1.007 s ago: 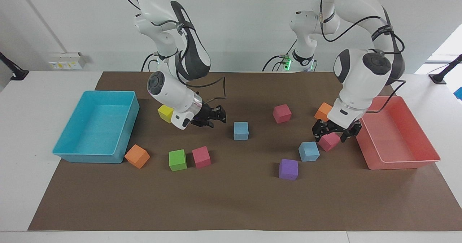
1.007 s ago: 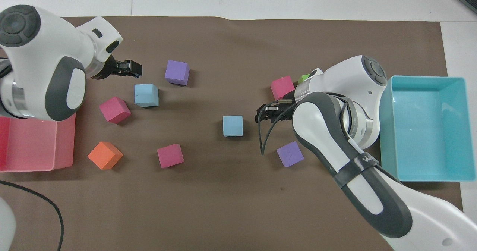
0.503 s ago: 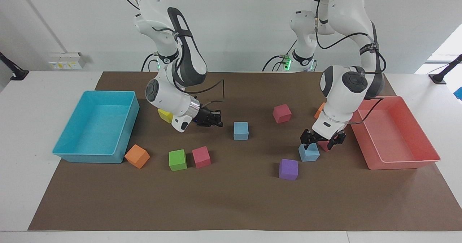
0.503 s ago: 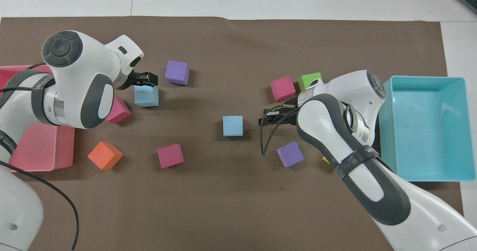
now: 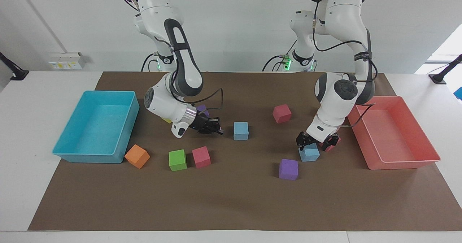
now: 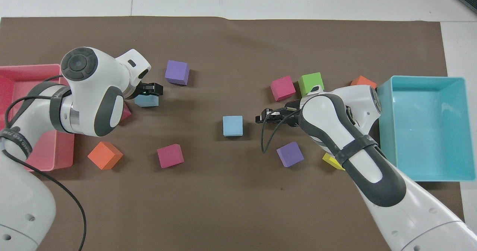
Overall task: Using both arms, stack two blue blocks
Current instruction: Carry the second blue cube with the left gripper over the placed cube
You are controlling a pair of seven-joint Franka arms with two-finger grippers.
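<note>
One blue block (image 5: 240, 131) lies mid-table, also in the overhead view (image 6: 232, 126). My right gripper (image 5: 217, 126) hangs low just beside it toward the right arm's end, shut and empty, a small gap away (image 6: 261, 116). The second blue block (image 5: 309, 154) lies toward the left arm's end, partly covered in the overhead view (image 6: 146, 102). My left gripper (image 5: 316, 142) is open and down at this block's top, its fingers either side of it (image 6: 154, 89).
A turquoise tray (image 5: 65, 149) stands at the right arm's end, a red tray (image 5: 400, 163) at the left arm's end. Loose cubes lie about: purple (image 5: 288, 169), pink (image 5: 282, 113), pink (image 5: 201, 157), green (image 5: 177, 160), orange (image 5: 137, 156), purple (image 5: 202, 109).
My left gripper has come down from over the pink cube onto the second blue block. My right gripper has sunk lower and edged toward the mid-table blue block.
</note>
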